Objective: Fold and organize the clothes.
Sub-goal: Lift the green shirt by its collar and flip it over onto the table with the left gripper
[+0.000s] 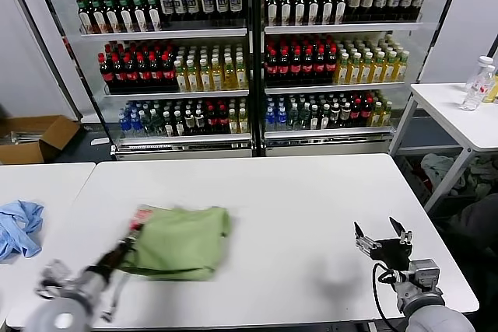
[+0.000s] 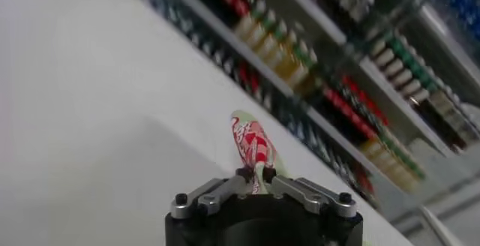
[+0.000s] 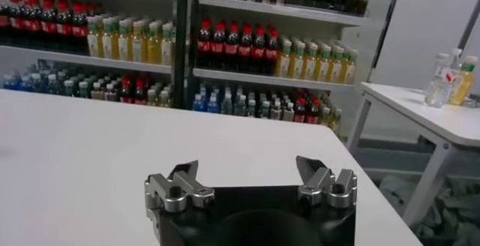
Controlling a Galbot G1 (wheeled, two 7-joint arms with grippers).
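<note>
The light green polo shirt (image 1: pixel 180 242) lies folded into a compact bundle on the white table (image 1: pixel 296 200), left of centre. My left gripper (image 1: pixel 134 232) is shut on the shirt's left edge, where the red-white mark (image 1: pixel 143 216) shows. In the left wrist view the gripper (image 2: pixel 255 172) pinches that fabric with the red-white mark (image 2: pixel 252 141) standing up between the fingertips. My right gripper (image 1: pixel 383 234) is open and empty above the table's front right part; in the right wrist view (image 3: pixel 250 171) its jaws stand wide apart over bare tabletop.
A light blue garment (image 1: pixel 19 227) lies on the adjoining table at the left. Drink coolers (image 1: pixel 249 52) full of bottles stand behind the table. A side table (image 1: pixel 459 110) with bottles is at the right, a cardboard box (image 1: pixel 35 138) on the floor at the left.
</note>
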